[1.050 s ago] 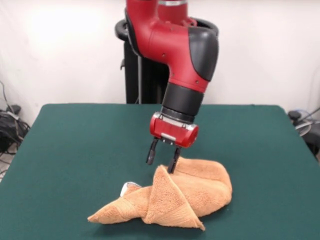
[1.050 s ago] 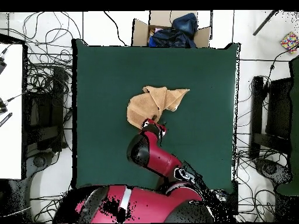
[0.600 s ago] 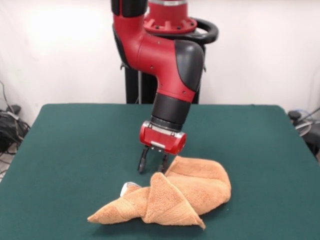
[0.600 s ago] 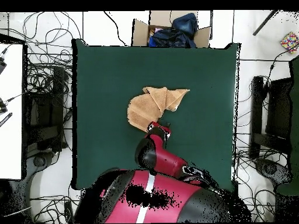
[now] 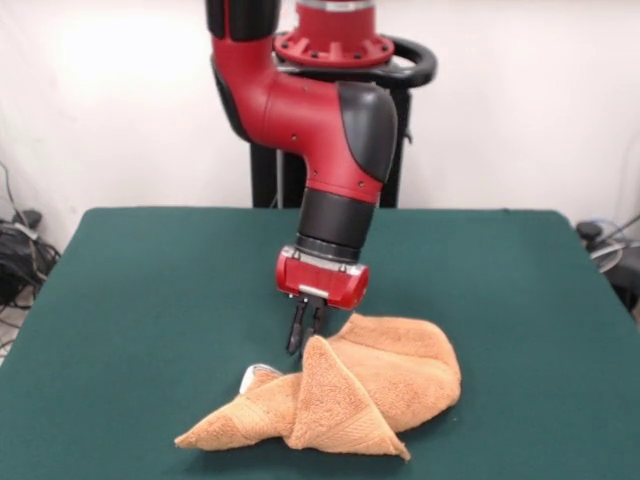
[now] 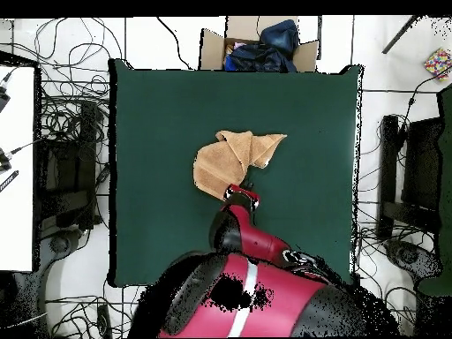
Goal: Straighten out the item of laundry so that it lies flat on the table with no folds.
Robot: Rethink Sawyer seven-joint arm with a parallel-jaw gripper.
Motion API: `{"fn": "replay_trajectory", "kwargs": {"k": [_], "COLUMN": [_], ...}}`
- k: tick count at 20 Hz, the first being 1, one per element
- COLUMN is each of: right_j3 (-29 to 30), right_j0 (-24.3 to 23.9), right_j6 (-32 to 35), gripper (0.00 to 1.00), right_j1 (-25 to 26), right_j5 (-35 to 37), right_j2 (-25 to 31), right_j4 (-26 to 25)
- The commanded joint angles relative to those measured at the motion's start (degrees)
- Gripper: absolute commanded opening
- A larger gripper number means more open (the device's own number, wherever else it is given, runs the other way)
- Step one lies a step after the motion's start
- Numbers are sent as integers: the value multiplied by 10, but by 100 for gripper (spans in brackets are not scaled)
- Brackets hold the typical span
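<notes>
Tool [image 5: 301,340] pinched together at crumpled towel [image 5: 350,395]; cardboard box [image 6: 256,48] beyond table [image 6: 159,132].

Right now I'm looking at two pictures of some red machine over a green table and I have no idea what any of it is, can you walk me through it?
The red and black machine is a robot arm. One picture faces it from across the table; the other looks straight down from above. At the arm's tip is its gripper, the part that grabs; its jaws look pressed together at the far edge of a crumpled orange-tan towel, though I cannot tell if cloth is pinched. The towel lies bunched and folded on the green table. From above, the same towel sits near the table's middle, with a cardboard box beyond it.
</notes>
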Motion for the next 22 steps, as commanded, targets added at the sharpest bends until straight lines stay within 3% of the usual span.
{"fn": "replay_trajectory", "kwargs": {"k": [1,9,22], "right_j3": [-68,-50,-50], "right_j0": [-36,-54,-46], "right_j6": [172,176,110], "gripper": [0,0,0], "right_j1": [25,13,-11], "right_j5": [-34,-24,74], "right_j2": [110,126,106], "right_j4": [-44,-34,-24]}}
